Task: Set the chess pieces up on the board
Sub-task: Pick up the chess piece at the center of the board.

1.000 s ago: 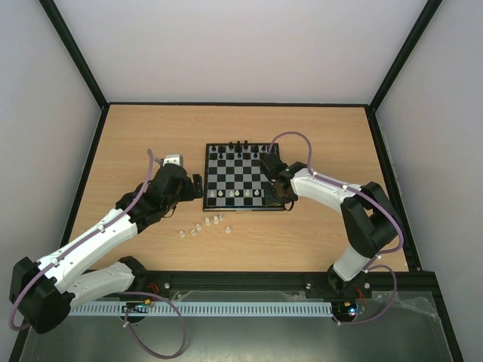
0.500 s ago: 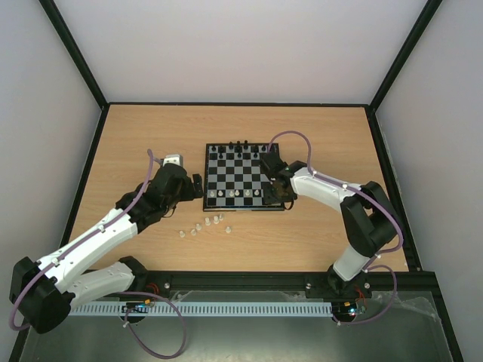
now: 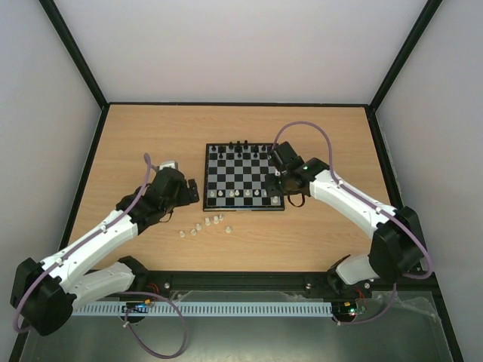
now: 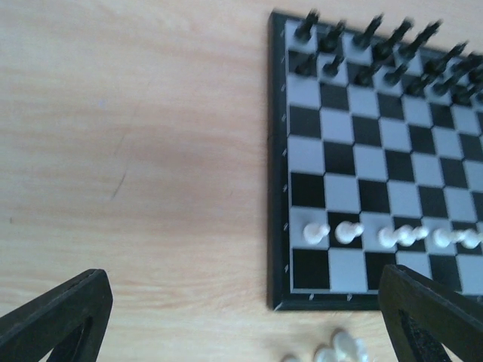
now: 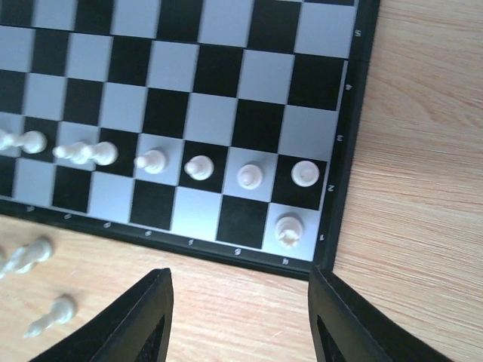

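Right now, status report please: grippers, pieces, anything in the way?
Left gripper open, empty, beside the board. Right gripper open, empty, over its near right corner. Chess pieces: several rows on board, others loose on table. Nothing blocking.

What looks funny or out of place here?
Several white chess pieces sit loose on the table, off the board. Its nearest row seems to hold just one piece, in the corner.

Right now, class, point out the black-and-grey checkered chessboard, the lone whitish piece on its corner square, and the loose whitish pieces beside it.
Black-and-grey checkered chessboard (image 3: 243, 174): top view, bare middle squares.
Lone whitish corner piece (image 5: 289, 228): right wrist view, its top.
Loose whitish pieces (image 3: 207, 223): top view, a mid-cluster piece.
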Motion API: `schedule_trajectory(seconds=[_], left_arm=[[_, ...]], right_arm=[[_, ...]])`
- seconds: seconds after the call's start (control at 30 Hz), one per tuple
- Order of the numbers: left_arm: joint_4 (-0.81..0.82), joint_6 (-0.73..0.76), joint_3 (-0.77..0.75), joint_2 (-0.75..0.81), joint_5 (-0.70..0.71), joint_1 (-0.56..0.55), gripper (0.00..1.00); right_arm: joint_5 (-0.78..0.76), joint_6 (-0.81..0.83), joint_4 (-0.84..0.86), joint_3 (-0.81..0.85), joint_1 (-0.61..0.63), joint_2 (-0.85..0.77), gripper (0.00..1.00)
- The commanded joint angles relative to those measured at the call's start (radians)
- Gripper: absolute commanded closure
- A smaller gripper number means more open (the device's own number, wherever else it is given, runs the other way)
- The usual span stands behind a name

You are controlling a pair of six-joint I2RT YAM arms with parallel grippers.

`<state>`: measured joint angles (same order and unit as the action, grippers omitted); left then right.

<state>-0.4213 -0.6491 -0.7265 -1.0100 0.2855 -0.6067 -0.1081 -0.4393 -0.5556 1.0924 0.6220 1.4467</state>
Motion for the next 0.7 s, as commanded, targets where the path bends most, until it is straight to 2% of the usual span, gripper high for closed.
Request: schedule_trajectory(seconds=[0.0,0.1,0.47,0.57,0.67], left_arm=[[-0.085,-0.098,0.066,0.035,-0.066,0.004,0.0],[-0.107,-0.15,0.088,0.051,-0.136,0.001,0.0],[-0.347,-0.274,-0.003,0.017,-0.346,-0.001,0.01],[-0.396,-0.297,0.005,0.009,-0.349,-0.002,0.01],[-0.402,-0.328,0.041,0.009,-0.348,-0.009,0.07]], right_arm=[[0.089,0.035,-0.066,0.031,0.006,-0.05,0.5],[0.107,0.045,-0.061,0.031,0.016,-0.045,0.5],[0.127,0.056,-0.023,-0.005,0.102,-0.1,0.5],[0.139,0.056,-0.012,-0.031,0.114,-0.132,0.5],[0.148,0.056,-0.004,-0.046,0.125,-0.151,0.5]])
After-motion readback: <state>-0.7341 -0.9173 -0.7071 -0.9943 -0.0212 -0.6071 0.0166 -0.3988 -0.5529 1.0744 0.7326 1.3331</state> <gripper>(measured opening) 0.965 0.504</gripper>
